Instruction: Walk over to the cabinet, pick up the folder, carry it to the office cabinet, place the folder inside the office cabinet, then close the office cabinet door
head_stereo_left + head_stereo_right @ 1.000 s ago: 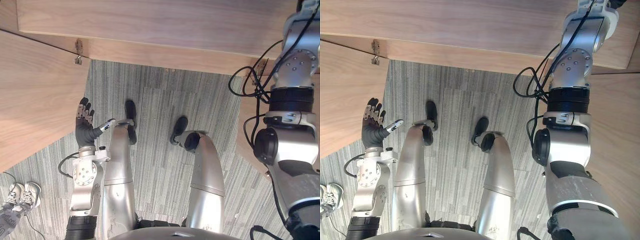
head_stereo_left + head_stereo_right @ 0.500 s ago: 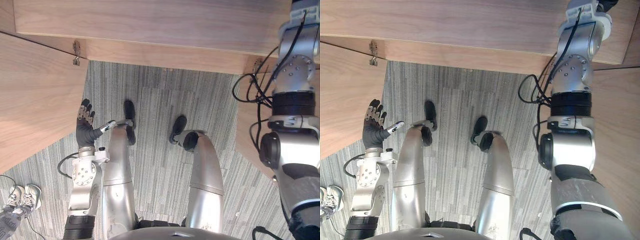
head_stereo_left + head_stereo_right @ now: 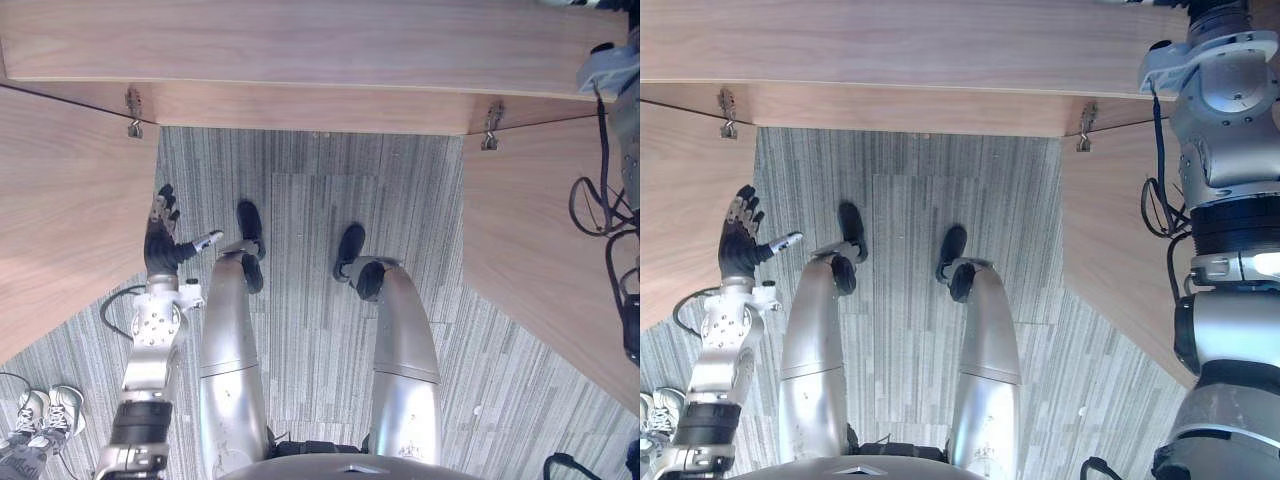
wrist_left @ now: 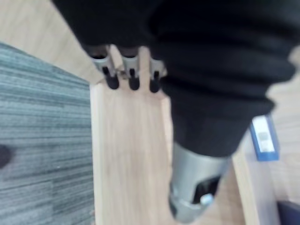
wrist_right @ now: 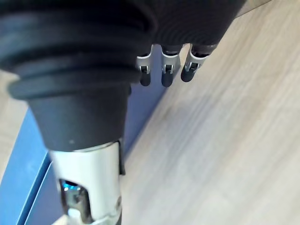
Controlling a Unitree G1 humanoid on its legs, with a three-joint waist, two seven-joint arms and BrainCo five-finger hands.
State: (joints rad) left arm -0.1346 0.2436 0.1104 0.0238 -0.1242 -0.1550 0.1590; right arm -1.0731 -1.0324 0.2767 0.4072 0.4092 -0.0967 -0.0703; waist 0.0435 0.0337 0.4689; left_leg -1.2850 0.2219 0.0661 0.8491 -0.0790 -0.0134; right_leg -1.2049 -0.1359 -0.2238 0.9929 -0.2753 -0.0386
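The blue folder (image 5: pixel 140 110) lies against light wood in the right wrist view, its long edge running slantwise under my right hand (image 5: pixel 165 65). That hand's fingers are straight above the folder's edge and its thumb (image 5: pixel 89 187) stretches over the blue face without curling round it. My right arm (image 3: pixel 1230 200) reaches up past the cabinet's front board (image 3: pixel 300 45). My left hand (image 3: pixel 160 248) hangs open beside the left cabinet door (image 3: pixel 60 220), holding nothing. Past that hand's fingers (image 4: pixel 132 77), a blue folder spine with a white label (image 4: pixel 263 138) shows.
Both wooden doors stand swung open, the right door (image 3: pixel 540 260) opposite the left one, with metal hinges (image 3: pixel 488 128) at the top. Grey striped carpet (image 3: pixel 320 190) lies between them. A person's shoes (image 3: pixel 40 420) stand at the lower left.
The right door has come more clearly into view. My right arm has gone to the right. The left hand stays open by the left door.
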